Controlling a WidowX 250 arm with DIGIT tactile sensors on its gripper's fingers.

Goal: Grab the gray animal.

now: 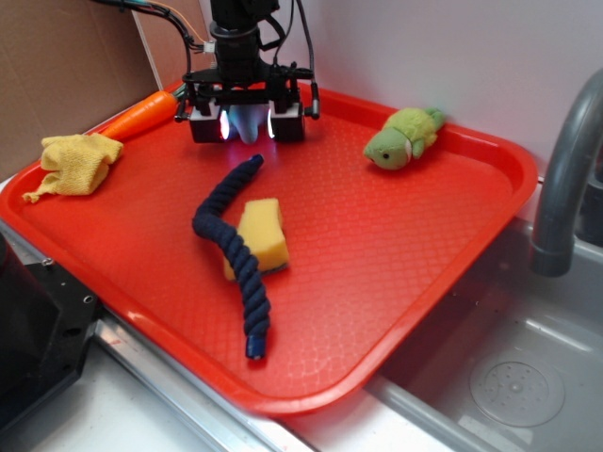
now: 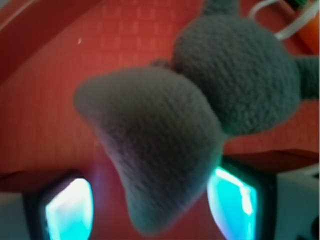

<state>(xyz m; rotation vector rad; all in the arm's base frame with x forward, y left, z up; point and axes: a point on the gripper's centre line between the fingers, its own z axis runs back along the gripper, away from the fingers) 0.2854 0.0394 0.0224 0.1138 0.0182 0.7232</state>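
- I see my claw (image 1: 248,122) low over the far left part of the red tray (image 1: 396,282), with its two lit pads on either side of the gray animal (image 1: 247,124)
- From the wrist camera the gray animal (image 2: 165,150) fills most of the picture: a rounded body toward the upper right and a long soft lobe reaching down between the two glowing fingers (image 2: 67,210)
- I cannot tell whether the fingers are pressing on the toy or only flanking it, as the contact itself is blurred
- A white string loop (image 2: 292,25) shows at the top right of the wrist view, beside the toy's body
- An orange carrot (image 1: 141,113) lies along the tray's far left rim, just left of the claw
- A yellow cloth (image 1: 75,162) sits crumpled at the left edge of the tray
- A dark blue rope (image 1: 236,250) curves from near the claw toward the front of the tray, and it lies over a yellow sponge (image 1: 264,235)
- A green plush turtle (image 1: 403,138) rests near the far right rim, well apart from the claw
- The tray partly overhangs a metal sink (image 1: 513,377), with a gray faucet (image 1: 565,160) at the right
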